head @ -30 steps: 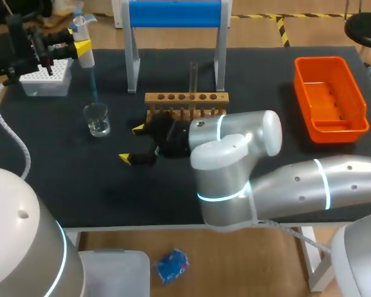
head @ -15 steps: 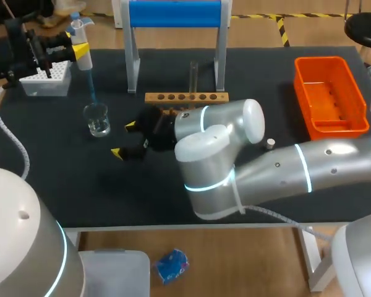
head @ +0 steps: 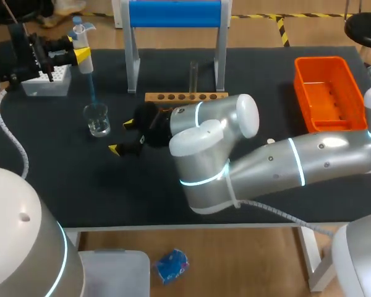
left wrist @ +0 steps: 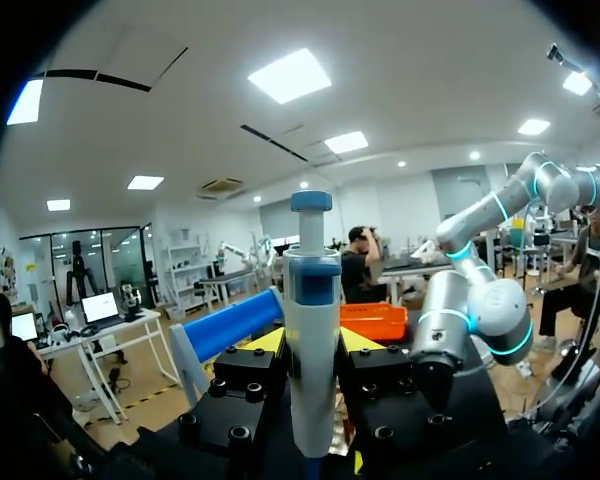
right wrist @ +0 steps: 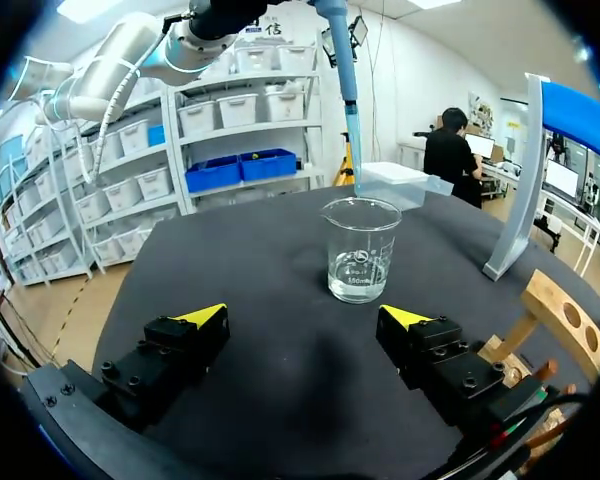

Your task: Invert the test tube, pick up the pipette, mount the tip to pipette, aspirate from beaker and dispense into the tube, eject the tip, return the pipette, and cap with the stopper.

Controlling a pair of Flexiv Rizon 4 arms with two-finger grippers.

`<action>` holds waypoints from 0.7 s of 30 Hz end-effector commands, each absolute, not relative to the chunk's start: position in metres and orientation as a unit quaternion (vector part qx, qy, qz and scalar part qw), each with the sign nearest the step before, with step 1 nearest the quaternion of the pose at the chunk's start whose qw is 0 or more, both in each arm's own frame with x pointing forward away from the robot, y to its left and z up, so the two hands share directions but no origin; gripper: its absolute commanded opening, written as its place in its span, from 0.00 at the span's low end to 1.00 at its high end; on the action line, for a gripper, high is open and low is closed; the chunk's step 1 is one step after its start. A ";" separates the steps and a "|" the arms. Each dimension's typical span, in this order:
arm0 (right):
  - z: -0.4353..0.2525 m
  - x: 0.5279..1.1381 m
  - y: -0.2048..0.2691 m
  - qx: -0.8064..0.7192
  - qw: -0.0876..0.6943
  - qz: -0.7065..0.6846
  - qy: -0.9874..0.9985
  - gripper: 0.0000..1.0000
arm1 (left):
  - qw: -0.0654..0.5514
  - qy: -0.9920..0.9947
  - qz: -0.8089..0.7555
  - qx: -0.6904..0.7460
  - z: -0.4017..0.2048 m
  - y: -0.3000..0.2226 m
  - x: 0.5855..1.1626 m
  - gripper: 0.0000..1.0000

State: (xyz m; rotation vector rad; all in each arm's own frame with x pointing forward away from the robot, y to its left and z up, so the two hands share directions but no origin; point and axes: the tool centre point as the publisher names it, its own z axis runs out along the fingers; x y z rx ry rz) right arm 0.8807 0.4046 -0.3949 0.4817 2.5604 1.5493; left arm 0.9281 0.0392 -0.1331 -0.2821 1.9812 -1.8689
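The pipette (head: 83, 54) is hanging above the beaker (head: 97, 119); the right gripper (head: 121, 137) is sitting just right of the beaker, the tube rack (head: 185, 97) standing farther right.

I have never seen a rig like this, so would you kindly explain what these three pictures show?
This is a robot with two silver arms at a black table. One picture looks down from above and behind the robot. The two round ones come from a camera on each wrist. The left tool is shut on a pipette, whose blue tip hangs above a glass beaker holding a little clear liquid. The right tool is open and empty, low over the table, facing the beaker. Also on the table are a wooden rack with one test tube standing in it, a white tip box, an orange bin and a blue-topped stand.
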 end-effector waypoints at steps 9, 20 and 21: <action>-0.397 0.880 0.407 0.160 0.058 0.511 0.843 1.00 | 0.212 0.712 -0.662 -0.101 -0.156 0.037 0.938 0.00; -0.397 0.880 0.407 0.160 0.058 0.511 0.843 1.00 | 0.205 0.705 -0.669 -0.118 -0.176 0.034 0.935 0.00; -0.397 0.880 0.407 0.160 0.058 0.511 0.843 1.00 | 0.205 0.705 -0.668 -0.119 -0.178 0.035 0.935 0.00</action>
